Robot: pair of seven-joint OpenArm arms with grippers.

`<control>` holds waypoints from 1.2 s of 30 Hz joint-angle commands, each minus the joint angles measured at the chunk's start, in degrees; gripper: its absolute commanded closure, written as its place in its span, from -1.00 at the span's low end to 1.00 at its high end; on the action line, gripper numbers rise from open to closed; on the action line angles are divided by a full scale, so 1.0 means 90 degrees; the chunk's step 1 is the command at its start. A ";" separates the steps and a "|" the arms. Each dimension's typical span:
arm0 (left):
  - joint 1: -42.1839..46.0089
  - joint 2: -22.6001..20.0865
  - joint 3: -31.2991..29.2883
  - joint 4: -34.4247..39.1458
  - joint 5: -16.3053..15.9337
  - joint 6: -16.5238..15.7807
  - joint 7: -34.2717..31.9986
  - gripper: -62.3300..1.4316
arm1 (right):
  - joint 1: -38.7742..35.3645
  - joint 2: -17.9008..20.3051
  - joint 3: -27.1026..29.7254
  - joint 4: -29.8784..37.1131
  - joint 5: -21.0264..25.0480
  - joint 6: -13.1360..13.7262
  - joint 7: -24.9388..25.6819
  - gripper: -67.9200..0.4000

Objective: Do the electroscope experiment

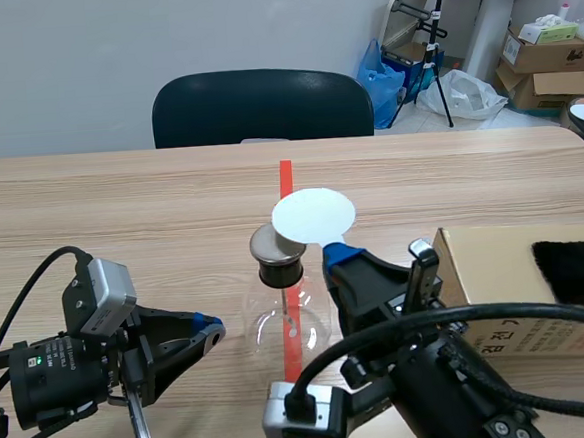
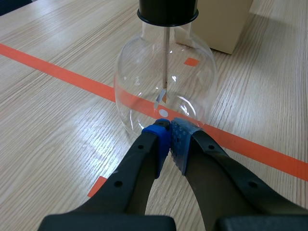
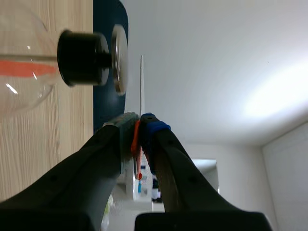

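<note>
One wooden table (image 1: pixel 121 211): runs away to a dark chair (image 1: pixel 261 106) at its far edge; bare wood lies open to the left of the flask and beyond it.
Cardboard box (image 1: pixel 498 295): right of the flask and close beside the right arm, cut off by the frame; a black furry cloth (image 1: pixel 576 271) lies on top, also partly out of frame.
Electroscope flask (image 1: pixel 287 325): stands upright on the orange-red tape line at mid-table, long axis vertical, neck up. A black stopper (image 1: pixel 279 272) plugs the neck, and a metal cap (image 1: pixel 272 244) sits on top. In the left wrist view a thin rod (image 2: pixel 166 57) hangs straight down inside the bulb; the leaf at its end is hard to make out.
White disc (image 1: pixel 313 217): above the cap's far right rim. It is edge-on in the right wrist view and seems just apart from the cap.
Right gripper (image 1: pixel 339 251): pinched on the disc's near edge, with an orange strip (image 3: pixel 137 144) between the pads.
Left gripper (image 1: pixel 212 330): low over the table, fingers pressed together on nothing, tips pointing at the bulb's base. Contact with the glass cannot be told.
</note>
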 commanded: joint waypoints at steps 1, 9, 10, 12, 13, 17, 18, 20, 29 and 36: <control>-0.0034 0.0010 -0.0012 0.0041 -0.0066 -0.0002 -0.0104 0.86 | 0.0075 0.0066 0.0017 0.0138 -0.0005 -0.0083 0.0117 0.96; -0.0034 0.0010 -0.0012 0.0041 -0.0066 -0.0002 -0.0104 0.86 | 0.0075 0.0066 0.0017 0.0138 -0.0005 -0.0083 0.0738 0.96; -0.0034 0.0010 -0.0012 0.0041 -0.0066 -0.0002 -0.0104 0.86 | 0.0075 0.0066 0.0017 0.0138 -0.0005 -0.0083 0.0763 0.96; -0.0034 0.0010 -0.0012 0.0041 -0.0066 -0.0002 -0.0104 0.86 | 0.0075 0.0066 0.0019 0.0138 -0.0005 -0.0083 0.0789 0.96; -0.0034 0.0010 -0.0012 0.0041 -0.0066 -0.0002 -0.0104 0.86 | 0.0075 0.0066 0.0019 0.0138 -0.0005 -0.0083 0.0789 0.96; -0.0034 0.0010 -0.0012 0.0041 -0.0066 -0.0002 -0.0104 0.86 | 0.0075 0.0066 0.0019 0.0138 -0.0005 -0.0083 0.0787 0.96; -0.0034 0.0010 -0.0012 0.0041 -0.0066 -0.0002 -0.0104 0.86 | 0.0075 0.0066 0.0019 0.0138 -0.0005 -0.0083 0.0787 0.96; -0.0034 0.0010 -0.0012 0.0041 -0.0066 -0.0002 -0.0104 0.86 | 0.0075 0.0066 0.0019 0.0138 -0.0005 -0.0083 0.0784 0.96; -0.0034 0.0010 -0.0012 0.0041 -0.0066 -0.0002 -0.0104 0.86 | 0.0075 0.0066 0.0019 0.0138 -0.0005 -0.0083 0.0784 0.96; -0.0034 0.0010 -0.0012 0.0041 -0.0066 -0.0002 -0.0104 0.86 | 0.0075 0.0066 0.0019 0.0138 -0.0005 -0.0083 0.0782 0.96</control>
